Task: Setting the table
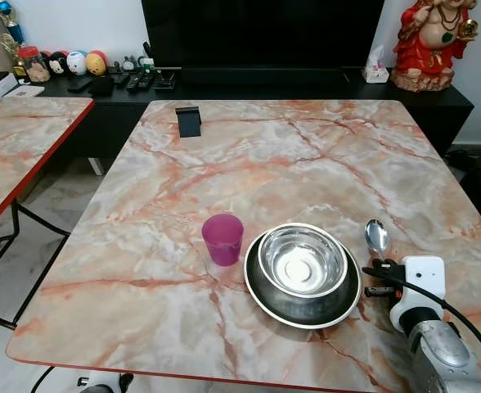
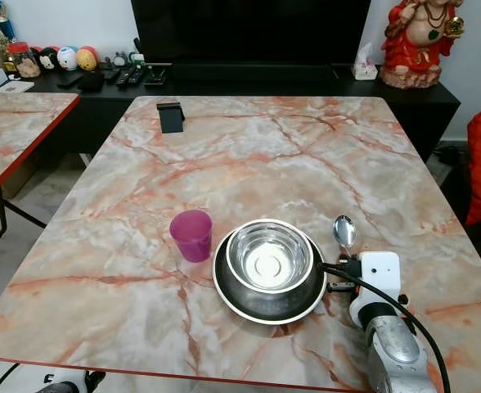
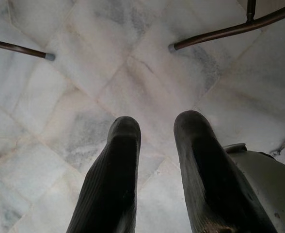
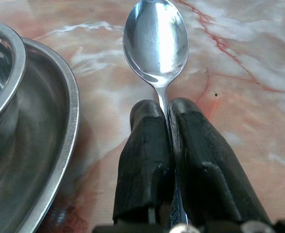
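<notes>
before you, the marble table [image 1: 249, 155] carries a pink cup [image 1: 222, 238], a steel plate [image 1: 261, 296], a spoon [image 1: 377, 237] and a small black stand [image 1: 189, 121].

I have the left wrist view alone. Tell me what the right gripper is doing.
Observer: The right gripper is shut on the spoon, pinching its handle just behind the bowl end, down at the marble table.
Operator: Give me the spoon's place in the setting.
Observer: It lies to the right of the steel plate, apart from the rim, bowl end pointing away from the robot.
Operator: Report what is on the plate.
Observer: A steel bowl sits in it, upright. A purple cup stands just left of the plate.
Operator: Say what else is on that table.
Observer: A small black stand near the far edge.
</notes>
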`<state>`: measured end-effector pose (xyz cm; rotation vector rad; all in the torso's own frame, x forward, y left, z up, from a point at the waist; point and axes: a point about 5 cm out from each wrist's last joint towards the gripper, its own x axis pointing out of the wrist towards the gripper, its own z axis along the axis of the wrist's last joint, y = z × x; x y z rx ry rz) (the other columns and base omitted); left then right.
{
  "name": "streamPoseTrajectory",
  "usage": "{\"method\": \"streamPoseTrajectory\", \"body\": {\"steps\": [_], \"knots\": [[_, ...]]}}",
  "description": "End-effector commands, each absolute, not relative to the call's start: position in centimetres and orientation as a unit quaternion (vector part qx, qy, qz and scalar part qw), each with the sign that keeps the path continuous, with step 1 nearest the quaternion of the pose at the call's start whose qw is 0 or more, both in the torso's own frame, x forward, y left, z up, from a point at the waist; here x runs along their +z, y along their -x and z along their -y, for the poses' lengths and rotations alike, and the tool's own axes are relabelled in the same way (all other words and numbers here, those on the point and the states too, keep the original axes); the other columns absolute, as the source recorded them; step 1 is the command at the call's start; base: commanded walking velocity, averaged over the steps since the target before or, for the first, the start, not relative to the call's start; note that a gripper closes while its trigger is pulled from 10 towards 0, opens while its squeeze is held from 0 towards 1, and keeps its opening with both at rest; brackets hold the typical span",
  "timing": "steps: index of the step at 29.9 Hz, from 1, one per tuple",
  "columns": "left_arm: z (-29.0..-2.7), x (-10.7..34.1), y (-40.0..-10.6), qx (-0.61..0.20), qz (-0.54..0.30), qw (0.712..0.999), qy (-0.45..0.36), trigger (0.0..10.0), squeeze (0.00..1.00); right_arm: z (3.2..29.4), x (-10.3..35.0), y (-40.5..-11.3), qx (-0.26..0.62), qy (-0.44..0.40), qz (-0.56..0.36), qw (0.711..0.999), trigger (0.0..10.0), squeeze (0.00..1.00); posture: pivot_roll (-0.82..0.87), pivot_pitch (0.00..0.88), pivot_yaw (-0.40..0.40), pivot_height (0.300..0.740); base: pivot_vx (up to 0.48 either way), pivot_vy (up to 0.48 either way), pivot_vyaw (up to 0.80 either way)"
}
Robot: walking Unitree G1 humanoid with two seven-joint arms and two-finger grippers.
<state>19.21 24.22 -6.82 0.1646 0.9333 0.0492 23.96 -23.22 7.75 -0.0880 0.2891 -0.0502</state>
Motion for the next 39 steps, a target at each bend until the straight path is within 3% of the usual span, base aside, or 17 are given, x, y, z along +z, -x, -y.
{"method": "streamPoseTrajectory", "body": {"steps": [1, 2, 3, 4, 24, 25, 28, 29, 39], "knots": [[-24.65, -6.88, -18.90, 0.025, -0.456, 0.885, -0.087, 10.0, 0.00, 23.11, 7.59, -24.13, -0.023, 0.043, -0.148, 0.988, 10.0, 0.20, -0.05, 0.000, 0.026, 0.731, 0.000, 0.000, 0.00], [-24.65, -6.88, -18.90, 0.025, -0.456, 0.885, -0.087, 10.0, 0.00, 23.11, 7.59, -24.13, -0.023, 0.043, -0.148, 0.988, 10.0, 0.20, -0.05, 0.000, 0.026, 0.731, 0.000, 0.000, 0.00], [-24.65, -6.88, -18.90, 0.025, -0.456, 0.885, -0.087, 10.0, 0.00, 23.11, 7.60, -24.14, -0.023, 0.043, -0.148, 0.988, 10.0, 0.28, -0.05, 0.000, 0.026, 0.731, 0.000, 0.000, 0.00], [-24.64, -6.88, -18.90, 0.025, -0.456, 0.885, -0.087, 10.0, 0.00, 23.08, 7.61, -24.20, -0.023, 0.042, -0.147, 0.988, 10.0, 0.29, -0.05, 0.000, 0.026, 0.731, 0.000, 0.000, 0.00], [-24.62, -6.87, -18.94, 0.025, -0.456, 0.886, -0.088, 10.0, 0.00, 23.20, 7.33, -24.33, -0.034, 0.041, -0.153, 0.987, 10.0, 0.31, -0.05, 0.000, 0.029, 0.731, 0.000, 0.000, 0.00], [-24.61, -6.87, -18.93, 0.024, -0.456, 0.885, -0.088, 10.0, 0.00, 23.20, 7.32, -24.32, -0.034, 0.040, -0.153, 0.987, 10.0, 0.41, -0.05, 0.000, 0.028, 0.731, 0.000, 0.000, 0.00], [-24.63, -6.87, -18.92, 0.024, -0.456, 0.885, -0.089, 10.0, 0.00, 23.13, 7.31, -24.35, -0.034, 0.039, -0.154, 0.987, 10.0, 0.48, -0.05, 0.000, 0.029, 0.731, 0.000, 0.000, 0.00], [-24.63, -6.88, -18.91, 0.024, -0.457, 0.885, -0.089, 10.0, 0.00, 23.10, 7.30, -24.36, -0.034, 0.039, -0.154, 0.987, 10.0, 0.69, -0.05, 0.000, 0.029, 0.731, 0.000, 0.000, 0.00], [-24.63, -6.88, -18.92, 0.024, -0.457, 0.884, -0.091, 10.0, 0.00, 23.08, 7.21, -24.43, -0.036, 0.039, -0.156, 0.986, 10.0, 0.68, -0.05, 0.000, 0.030, 0.731, 0.000, 0.000, 0.00]]}}
